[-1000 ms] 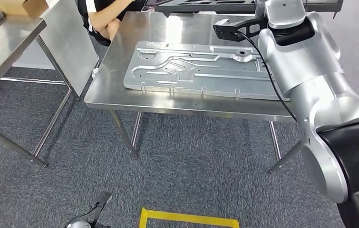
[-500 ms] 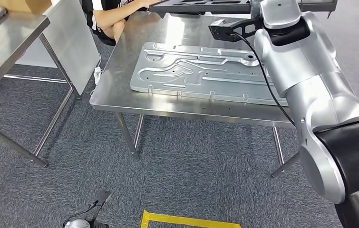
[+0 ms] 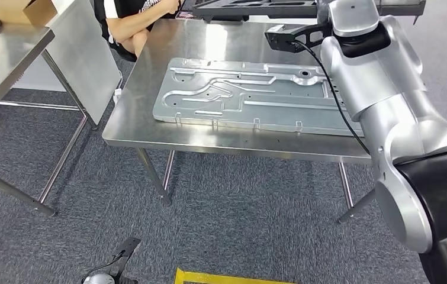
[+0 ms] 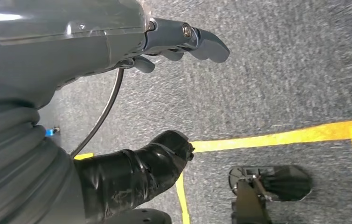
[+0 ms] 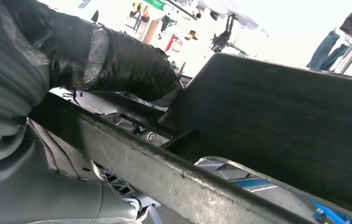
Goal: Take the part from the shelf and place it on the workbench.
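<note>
Part (image 3: 250, 7): a dark, flat, ribbed panel at 12 o'clock in the head view, raised over the far edge of the steel table (image 3: 150, 133). The right hand (image 5: 48, 70) clamps it at one edge; in the right wrist view the black-wrapped thumb presses on the part's (image 5: 281, 121) rim, while the fingers beneath are hidden. It looks stiff and broad, probably light for its size but awkward. Held at one edge it would tend to sag and swing, so a grip on the thick rim, kept level, seems safest. A pressed metal plate (image 3: 250, 94) lies mid-table, and a person's arm (image 3: 135, 26) rests at 11 o'clock. The left hand (image 4: 132, 107) hangs over the carpet, fingers apart, holding nothing.
</note>
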`<state>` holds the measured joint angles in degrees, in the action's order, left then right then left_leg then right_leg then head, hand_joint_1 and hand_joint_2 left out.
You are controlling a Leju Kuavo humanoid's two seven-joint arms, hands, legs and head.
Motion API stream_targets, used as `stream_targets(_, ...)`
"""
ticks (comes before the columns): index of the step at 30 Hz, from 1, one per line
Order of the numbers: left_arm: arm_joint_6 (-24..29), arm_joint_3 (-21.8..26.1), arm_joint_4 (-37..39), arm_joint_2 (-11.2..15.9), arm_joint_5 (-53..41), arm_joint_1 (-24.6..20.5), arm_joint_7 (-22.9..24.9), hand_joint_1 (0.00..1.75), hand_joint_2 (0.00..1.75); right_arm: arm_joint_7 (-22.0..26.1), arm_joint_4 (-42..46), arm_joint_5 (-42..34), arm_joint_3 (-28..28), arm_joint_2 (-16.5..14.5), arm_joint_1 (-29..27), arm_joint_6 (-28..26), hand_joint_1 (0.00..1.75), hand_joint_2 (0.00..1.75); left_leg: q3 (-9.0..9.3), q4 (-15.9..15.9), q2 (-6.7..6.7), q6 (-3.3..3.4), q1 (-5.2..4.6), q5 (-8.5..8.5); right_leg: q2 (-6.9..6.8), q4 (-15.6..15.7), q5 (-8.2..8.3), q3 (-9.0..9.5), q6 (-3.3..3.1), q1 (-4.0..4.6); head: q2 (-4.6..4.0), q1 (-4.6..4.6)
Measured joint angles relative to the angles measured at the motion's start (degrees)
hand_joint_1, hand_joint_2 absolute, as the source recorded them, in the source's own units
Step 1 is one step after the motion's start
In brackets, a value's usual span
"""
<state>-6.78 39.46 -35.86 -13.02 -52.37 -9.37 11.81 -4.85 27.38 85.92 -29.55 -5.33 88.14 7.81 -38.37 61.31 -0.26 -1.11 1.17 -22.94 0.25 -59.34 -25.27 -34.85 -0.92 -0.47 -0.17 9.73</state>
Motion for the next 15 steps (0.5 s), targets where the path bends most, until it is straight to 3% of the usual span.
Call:
stream_targets(1, 0.05, -0.08, -0.01, -0.02, -0.01, 0.02, 0.01, 0.0, 1.75, -0.01, -0.01, 0.0, 0.0, 0.01, 0.04, 0.0, 1.75, 1.75, 0.6, -1.43, -0.04, 0.21, -0.07, 0.16, 0.04, -0.32, -0.23, -0.16, 0.31, 0.09, 0.0, -0.01)
stream_targets(5, 0.25, -0.43, -0.04, -0.03, -0.03, 0.05, 0.07, 0.0, 1.75, -0.02, -0.02, 0.0, 0.0, 0.09, 0.01, 0.0, 1.75, 1.75, 0.98, -1.97, -0.17, 1.54, -0.11, -0.21, 0.03, -1.28, -1.09, -0.78, 1.33, 0.01, 0.0, 0.01)
stream_targets(7, 0.31, -0.63, -0.05, -0.04, -0.04, 0.0, 0.05, 0.0, 1.75, -0.02, -0.01, 0.0, 0.0, 0.18, 0.14, -0.01, 1.75, 1.75, 1.21, -2.32, -0.14, 2.18, 0.03, -0.17, -0.04, -6.14, -3.76, -3.12, 1.83, -0.19, 0.0, -0.01)
stream_targets(9, 0.33, -0.78, -0.05, -0.06, -0.05, -0.01, 0.06, 0.0, 1.75, 0.0, -0.1, 0.0, 0.0, 0.22, 0.15, 0.01, 1.75, 1.75, 1.24, -2.32, -0.13, 2.44, -0.01, -0.27, -0.05, -13.62, -6.67, -6.98, 2.17, -0.24, 0.0, -0.01)
stream_targets(10, 0.33, -0.8, -0.05, -0.07, -0.09, 0.02, 0.07, 0.0, 1.75, 0.01, -0.19, 0.0, 0.0, 0.25, 0.07, 0.02, 1.75, 1.75, 1.25, -2.3, -0.15, 2.48, -0.02, -0.3, -0.05, -16.06, -7.07, -8.43, 2.21, -0.25, 0.0, -0.02)
stream_targets(11, 0.32, -0.8, -0.05, -0.07, -0.14, 0.06, 0.07, 0.0, 1.75, 0.0, -0.26, 0.0, 0.0, 0.28, -0.01, 0.04, 1.75, 1.75, 1.28, -2.26, -0.19, 2.49, -0.04, -0.34, -0.05, -16.46, -6.39, -8.98, 2.14, -0.25, 0.0, -0.02)
stream_targets(12, 0.23, -0.81, -0.05, -0.07, -0.19, 0.09, 0.08, 0.0, 1.75, -0.01, -0.31, 0.0, 0.0, 0.31, -0.03, 0.04, 1.75, 1.75, 1.32, -2.22, -0.24, 2.47, -0.06, -0.4, -0.05, -14.65, -4.73, -8.43, 1.96, -0.23, 0.0, -0.02)
stream_targets(14, -0.14, -0.87, -0.05, -0.08, -0.22, 0.1, 0.08, 0.0, 1.75, 0.01, -0.31, 0.0, 0.0, 0.31, 0.09, 0.04, 1.75, 1.75, 1.47, -2.17, -0.31, 2.32, -0.14, -0.58, -0.05, -6.75, -0.59, -4.98, 1.3, -0.01, 0.0, -0.02)
stream_targets(15, -0.34, -0.91, -0.05, -0.09, -0.21, 0.08, 0.08, 0.0, 1.75, 0.02, -0.3, 0.0, -0.01, 0.3, 0.2, 0.03, 1.75, 1.75, 1.49, -2.14, -0.32, 2.19, -0.23, -0.68, -0.07, -3.29, 0.6, -3.34, 1.0, 0.2, 0.0, -0.01)
